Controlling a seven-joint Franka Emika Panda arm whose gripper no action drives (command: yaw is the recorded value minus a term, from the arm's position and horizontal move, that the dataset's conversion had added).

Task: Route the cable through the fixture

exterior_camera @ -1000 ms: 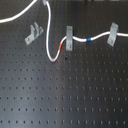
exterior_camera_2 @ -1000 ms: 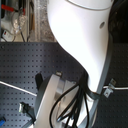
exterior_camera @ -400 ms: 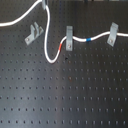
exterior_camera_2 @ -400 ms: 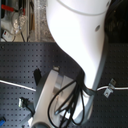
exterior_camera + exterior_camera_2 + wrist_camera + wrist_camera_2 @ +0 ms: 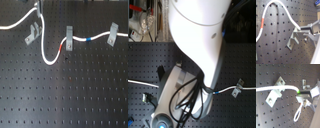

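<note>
The white cable (image 5: 46,58) runs from the first exterior view's left edge up to my gripper (image 5: 36,6) at the top. From there it loops down, with its red band (image 5: 62,47) just before a tall narrow clip (image 5: 68,37) and its blue band (image 5: 88,38) after it. The fixture (image 5: 32,34), a wider grey bracket, stands just below the gripper, beside the hanging cable. Both wrist views show the gripper (image 5: 306,30) shut on the cable (image 5: 281,88). The fixture (image 5: 293,41) lies close under the fingers, and the cable passes over it (image 5: 274,96).
A small tilted grey clip (image 5: 113,34) holds the cable's far end at the first exterior view's right; it also shows in the second exterior view (image 5: 239,86). My white arm (image 5: 198,35) fills most of the second exterior view. The black perforated board (image 5: 75,95) carries everything.
The arm has shifted clearly to the left, bringing the gripper closer to the fixture. The cable loop keeps almost the same shape and the gripper stays shut on the cable.
</note>
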